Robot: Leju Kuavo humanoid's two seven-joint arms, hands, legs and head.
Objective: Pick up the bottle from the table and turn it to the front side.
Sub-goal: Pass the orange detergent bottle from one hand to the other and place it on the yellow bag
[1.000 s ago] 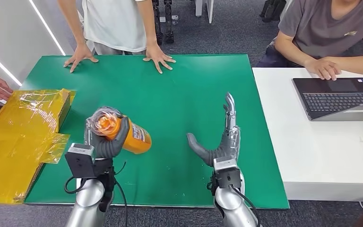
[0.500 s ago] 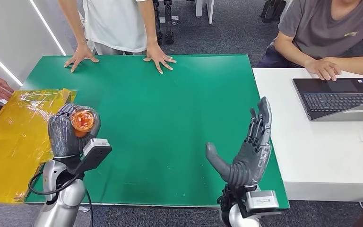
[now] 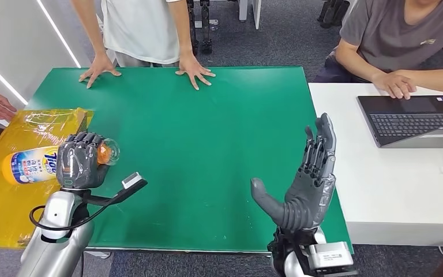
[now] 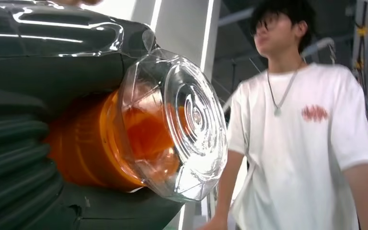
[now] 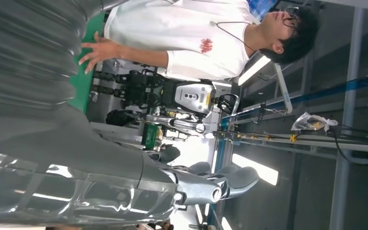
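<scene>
since half second ago, left hand rolled bottle label-up over yellow wrap beside green desk; fingers clamped round neck; right hand splayed, empty; turn looks nearly done.

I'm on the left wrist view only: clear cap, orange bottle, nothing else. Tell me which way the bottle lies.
Observer: The bottle lies sideways in the left robot hand, cap toward the green table's middle, base out over the yellow wrapped box.
Operator: Report the label.
Observer: A white and blue label faces up toward the head camera.
Operator: Give me the other robot hand.
Observer: The right robot hand is raised over the table's near right edge, fingers apart, holding nothing.
</scene>
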